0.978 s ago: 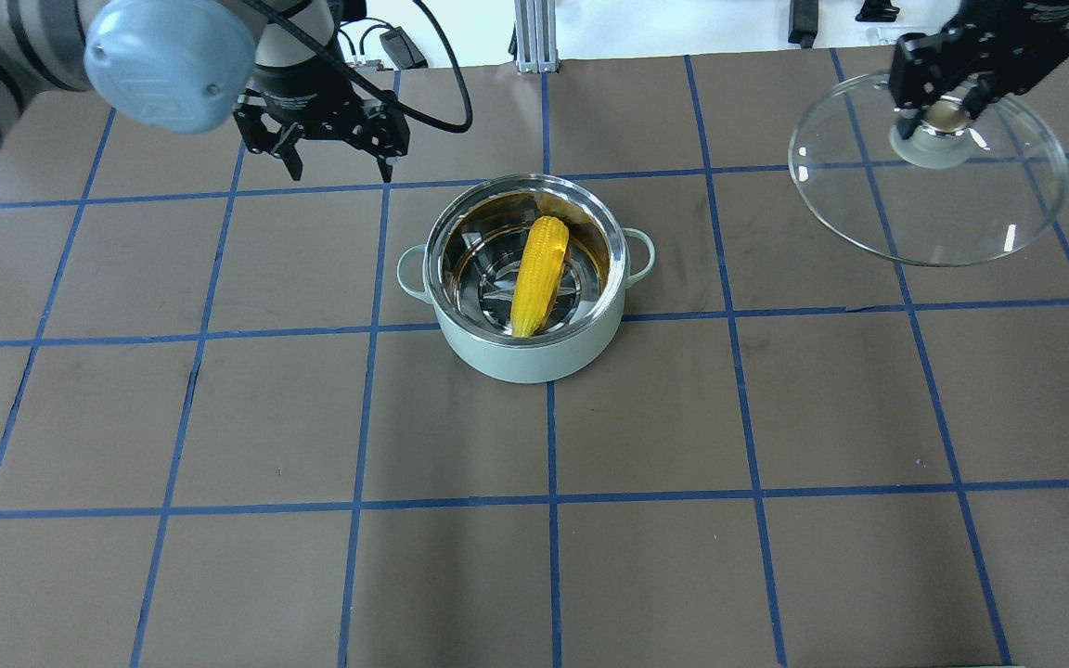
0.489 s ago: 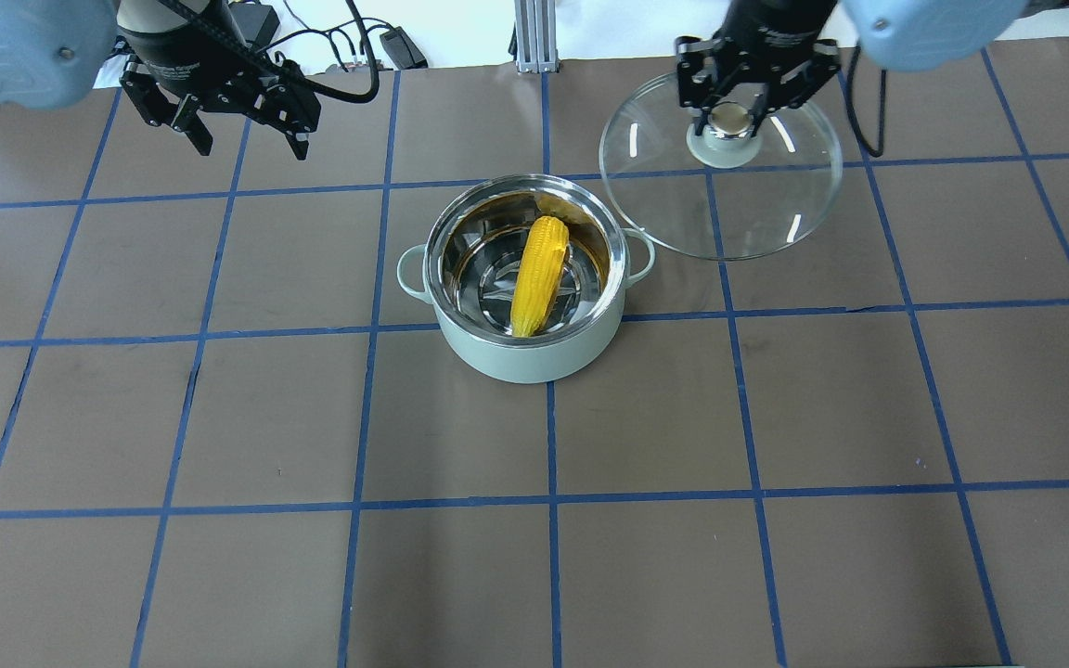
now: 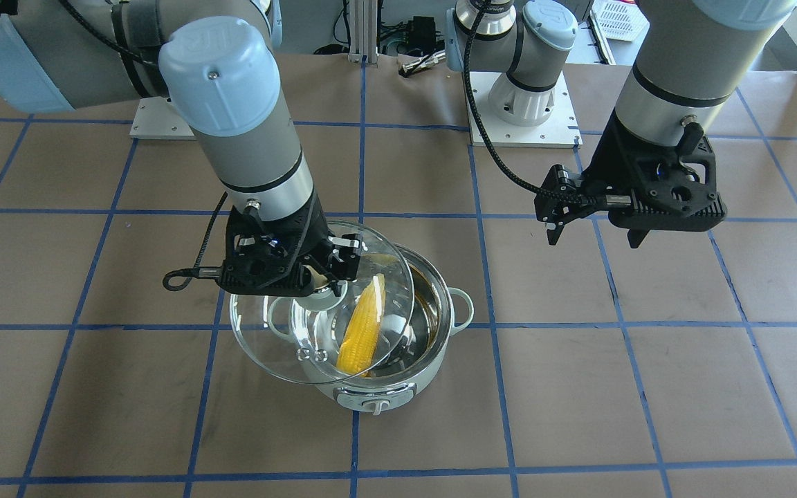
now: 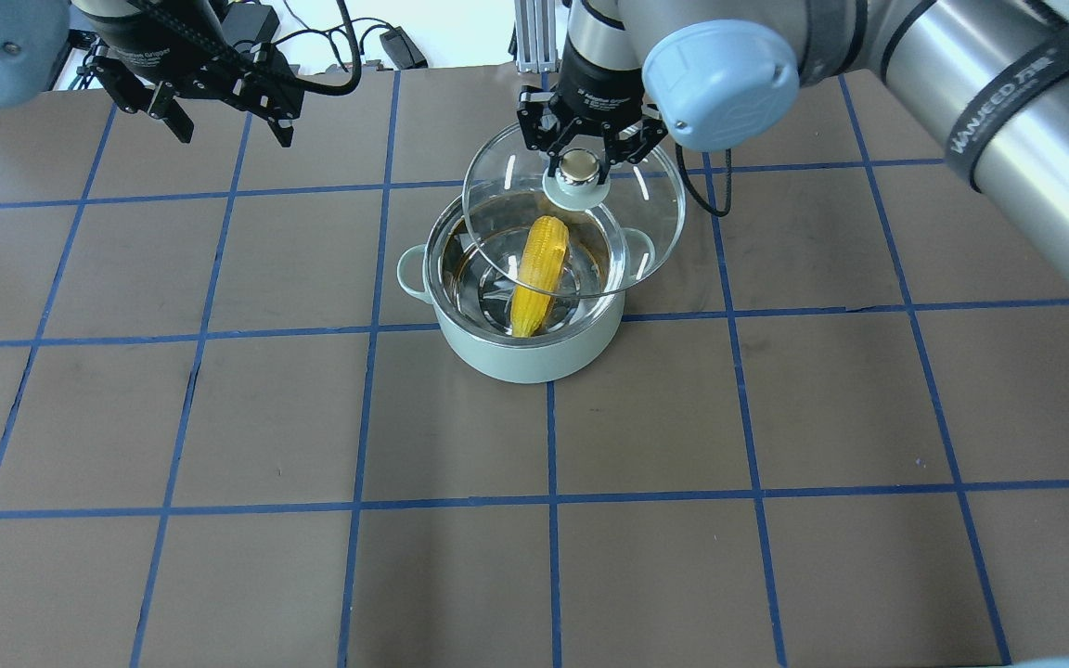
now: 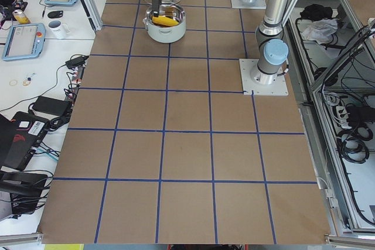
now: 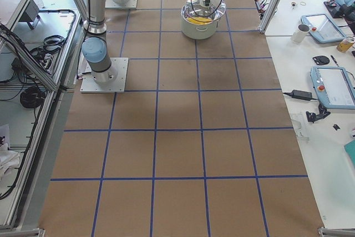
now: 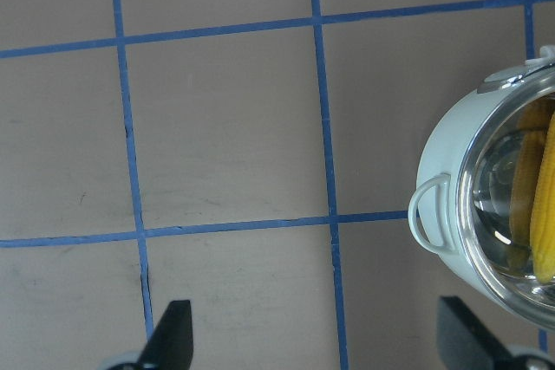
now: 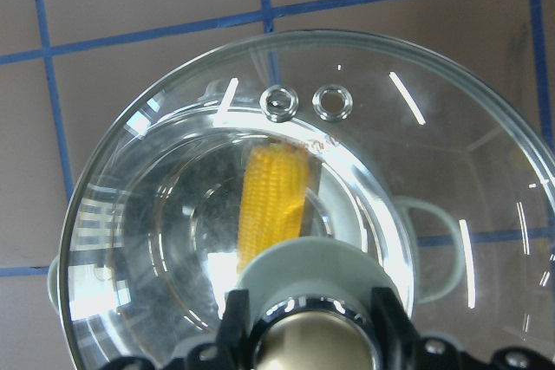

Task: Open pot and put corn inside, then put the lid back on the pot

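Glass lid (image 4: pixel 611 223) hangs tilted over the mint-green pot (image 4: pixel 525 360), offset toward its far right rim, with the right gripper (image 4: pixel 577 168) pinching its knob. Yellow corn (image 4: pixel 539 278) leans inside the pot. The left gripper (image 4: pixel 234 130) hovers spread, well apart, above the table (image 4: pixel 776 417).

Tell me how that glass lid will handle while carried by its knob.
The lid looks rigid but breakable: clear glass, so set it gently on the pot. Held only by its round knob, it hangs tilted and may swing or slip.
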Robot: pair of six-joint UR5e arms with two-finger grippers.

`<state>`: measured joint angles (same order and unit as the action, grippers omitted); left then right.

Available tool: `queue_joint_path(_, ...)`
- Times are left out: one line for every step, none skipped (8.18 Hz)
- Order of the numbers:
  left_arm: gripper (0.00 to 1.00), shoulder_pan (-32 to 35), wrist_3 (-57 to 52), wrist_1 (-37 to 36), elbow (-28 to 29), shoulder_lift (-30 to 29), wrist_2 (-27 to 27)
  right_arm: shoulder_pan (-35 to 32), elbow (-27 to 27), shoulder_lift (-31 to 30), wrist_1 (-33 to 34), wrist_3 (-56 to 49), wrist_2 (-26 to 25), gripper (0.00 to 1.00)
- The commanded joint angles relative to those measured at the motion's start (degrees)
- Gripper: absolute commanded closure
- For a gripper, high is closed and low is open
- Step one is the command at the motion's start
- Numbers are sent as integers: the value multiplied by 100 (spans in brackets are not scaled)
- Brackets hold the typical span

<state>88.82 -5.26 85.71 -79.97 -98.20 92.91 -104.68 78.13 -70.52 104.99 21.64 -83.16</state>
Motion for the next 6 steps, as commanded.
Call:
queue_joint_path(0,12,8,86,-1,108,35,-420,0,336,267,357,168,100)
queue_joint_path(0,4,16,78,-27,160,43,-422,0,372,277,202,133,100)
queue_joint_path(0,4,17,86,-36,161,43,-422,9,416,285,165,168,100)
queue_joint_path(0,4,17,78,-45,161,43,-422,9,486,355,139,159,100)
queue_joint_path(0,4,17,77,-45,161,35,-422,18,539,364,130,168,100)
queue_joint_path(0,4,51,60,-63,161,17,-413,44,566,365,191,177,100)
